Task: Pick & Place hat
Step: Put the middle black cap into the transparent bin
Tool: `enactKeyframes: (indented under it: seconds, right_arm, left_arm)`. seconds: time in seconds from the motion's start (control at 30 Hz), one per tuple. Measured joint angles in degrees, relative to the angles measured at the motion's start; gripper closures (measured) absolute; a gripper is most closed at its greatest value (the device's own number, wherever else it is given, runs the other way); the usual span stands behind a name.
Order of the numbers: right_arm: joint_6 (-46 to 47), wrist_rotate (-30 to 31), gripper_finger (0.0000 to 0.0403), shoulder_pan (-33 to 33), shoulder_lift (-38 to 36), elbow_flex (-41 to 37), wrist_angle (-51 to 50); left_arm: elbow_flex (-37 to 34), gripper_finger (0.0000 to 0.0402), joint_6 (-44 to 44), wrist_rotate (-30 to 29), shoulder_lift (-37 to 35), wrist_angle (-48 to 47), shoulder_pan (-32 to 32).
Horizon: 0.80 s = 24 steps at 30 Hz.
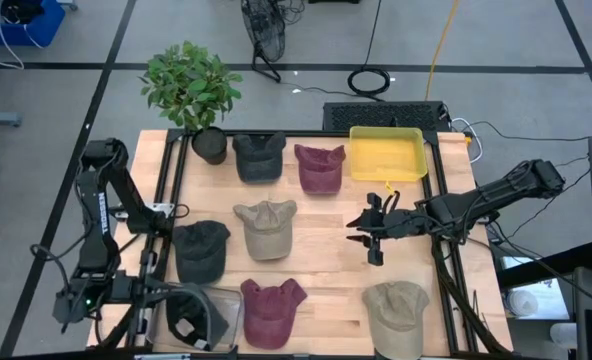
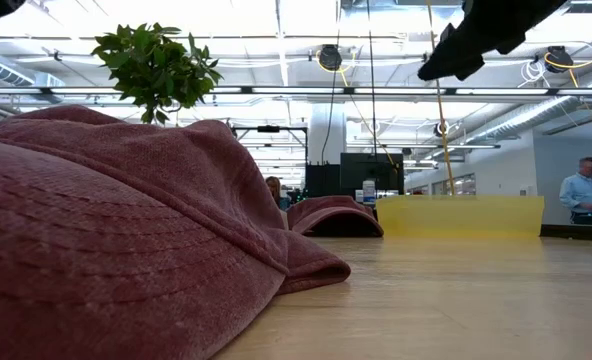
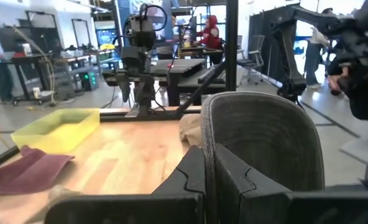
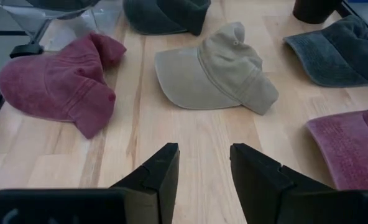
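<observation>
Dark grey fabric of a worn cotton cap (image 3: 265,146) (image 1: 191,325) is pinched in the left gripper at the bench's front left corner. The right gripper (image 1: 374,233), fingers spread and empty, hovers nearer the bench's right edge.

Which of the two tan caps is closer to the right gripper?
The tan cap in the table's middle: it lies just across bare wood from the open right gripper, whose wrist view faces it. The other tan cap sits at the table's front edge.
</observation>
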Motion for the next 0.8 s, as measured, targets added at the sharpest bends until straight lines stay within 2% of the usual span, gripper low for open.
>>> enactKeyframes:
  seconds: [0.13,0.33,0.5,0.67,0.8]
  right_arm:
    - [0.0,0.0,0.0273,0.0,0.0,0.0,-0.2]
    - [0.0,0.0,0.0273,0.0,0.0,0.0,-0.2]
    - [0.0,0.0,0.0273,0.0,0.0,0.0,-0.2]
    - [0.0,0.0,0.0273,0.0,0.0,0.0,-0.2]
    - [0.0,-0.1,0.0273,0.0,0.0,0.0,-0.2]
  left_arm:
    - [0.0,0.0387,-7.9,1.0,0.0,-8.8,0.0]
    - [0.0,0.0391,-26.3,7.9,0.0,-24.7,2.1]
    - [0.0,0.0391,-35.6,12.6,0.0,-33.2,3.9]
    - [0.0,0.0379,-45.7,12.8,0.0,-41.3,5.1]
    - [0.0,0.0391,-48.7,11.1,0.0,-44.0,6.0]
